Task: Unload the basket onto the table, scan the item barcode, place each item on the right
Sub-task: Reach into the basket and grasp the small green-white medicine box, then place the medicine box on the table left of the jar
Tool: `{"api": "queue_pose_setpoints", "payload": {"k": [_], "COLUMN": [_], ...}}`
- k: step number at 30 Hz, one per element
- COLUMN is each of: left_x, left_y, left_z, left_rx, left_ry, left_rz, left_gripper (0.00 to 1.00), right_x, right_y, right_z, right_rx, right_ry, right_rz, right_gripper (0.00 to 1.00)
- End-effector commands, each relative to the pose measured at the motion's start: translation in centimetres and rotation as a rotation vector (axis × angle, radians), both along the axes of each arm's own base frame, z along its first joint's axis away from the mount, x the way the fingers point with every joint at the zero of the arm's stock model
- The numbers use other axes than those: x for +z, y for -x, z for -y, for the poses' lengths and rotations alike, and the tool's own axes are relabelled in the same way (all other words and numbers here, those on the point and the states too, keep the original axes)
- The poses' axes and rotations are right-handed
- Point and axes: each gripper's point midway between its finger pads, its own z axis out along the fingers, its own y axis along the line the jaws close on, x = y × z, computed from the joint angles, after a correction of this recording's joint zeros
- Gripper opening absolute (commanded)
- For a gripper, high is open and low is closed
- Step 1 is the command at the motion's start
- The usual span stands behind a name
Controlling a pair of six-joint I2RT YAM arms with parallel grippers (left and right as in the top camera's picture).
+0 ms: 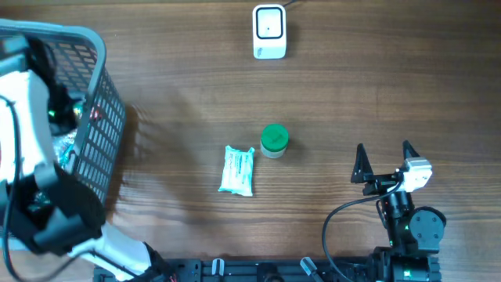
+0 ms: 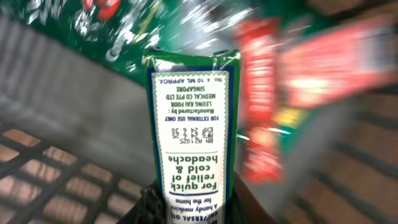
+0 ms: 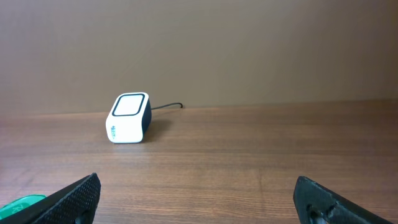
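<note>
Inside the basket, my left gripper (image 2: 193, 208) is shut on a green-and-white medicated oil box (image 2: 193, 118). The box stands up between the black fingers (image 2: 152, 208), printed text facing the camera, and no barcode shows on this face. From overhead the left arm (image 1: 31, 157) covers the gripper and the box. The white barcode scanner (image 1: 269, 31) sits at the far middle of the table and also shows in the right wrist view, scanner (image 3: 129, 118). My right gripper (image 1: 383, 160) rests open and empty at the near right, its fingertips (image 3: 74, 199) wide apart.
The grey wire basket (image 1: 98, 117) stands at the left edge and holds several blurred red and green packets (image 2: 264, 93). A green-lidded jar (image 1: 274, 141) and a pale blue packet (image 1: 237, 170) lie on the wooden table between the arms.
</note>
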Motion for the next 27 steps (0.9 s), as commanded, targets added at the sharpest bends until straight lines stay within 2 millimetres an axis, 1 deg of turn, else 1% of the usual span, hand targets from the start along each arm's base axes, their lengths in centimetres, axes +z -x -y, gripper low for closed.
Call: {"api": "queue_pose_setpoints", "payload": {"k": [1, 3, 6, 7, 9, 10, 12, 13, 14, 15, 18, 20, 22, 26, 27], "left_x": [9.2, 12.6, 15.7, 16.7, 18.2, 19.0, 19.7, 19.9, 19.9, 19.7, 18.4, 17.3, 15.5, 12.4, 11.3], "left_y": [0.9, 2.0, 3.2, 3.7, 4.1, 4.1, 3.8, 3.6, 3.3, 2.9, 2.1, 2.1, 2.3, 2.5, 2.5], "left_z": [-0.2, 0.7, 2.4, 3.3, 5.1, 6.4, 9.1, 10.0, 11.5, 13.7, 18.7, 20.8, 23.0, 25.6, 26.1], "left_rx": [-0.05, -0.058, -0.101, -0.116, -0.156, -0.203, -0.302, -0.346, -0.402, -0.499, -0.733, -0.813, -0.91, -1.041, -1.078], "left_ry": [-0.132, -0.148, -0.144, -0.132, -0.107, -0.09, -0.059, -0.051, -0.04, -0.027, -0.004, -0.02, -0.078, -0.169, -0.214], "left_rz": [0.157, 0.24, 0.349, 0.395, 0.466, 0.501, 0.537, 0.541, 0.538, 0.523, 0.451, 0.379, 0.259, 0.052, -0.033], "left_gripper": [0.22, 0.22, 0.23, 0.23, 0.23, 0.23, 0.22, 0.22, 0.22, 0.22, 0.22, 0.22, 0.22, 0.26, 0.27], "right_x": [0.1, 0.1, 0.1, 0.1, 0.1, 0.1, 0.1, 0.1, 0.1, 0.1, 0.1, 0.1, 0.1, 0.1, 0.1], "right_y": [0.0, 0.0, 0.0, 0.0, 0.0, 0.0, 0.0, 0.0, 0.0, 0.0, 0.0, 0.0, 0.0, 0.0, 0.0], "right_z": [0.0, 0.0, 0.0, 0.0, 0.0, 0.0, 0.0, 0.0, 0.0, 0.0, 0.0, 0.0, 0.0, 0.0, 0.0], "right_rx": [-0.003, -0.003, -0.003, -0.003, -0.003, -0.003, -0.003, -0.003, -0.003, -0.003, -0.003, -0.003, -0.003, -0.003, -0.003], "right_ry": [0.007, 0.007, 0.007, 0.007, 0.007, 0.007, 0.007, 0.007, 0.007, 0.007, 0.007, 0.007, 0.007, 0.007, 0.007], "right_rz": [0.008, 0.008, 0.008, 0.008, 0.008, 0.008, 0.008, 0.008, 0.008, 0.008, 0.008, 0.008, 0.008, 0.008, 0.008], "right_gripper": [1.0, 1.0, 1.0, 1.0, 1.0, 1.0, 1.0, 1.0, 1.0, 1.0, 1.0, 1.0, 1.0, 1.0, 1.0]}}
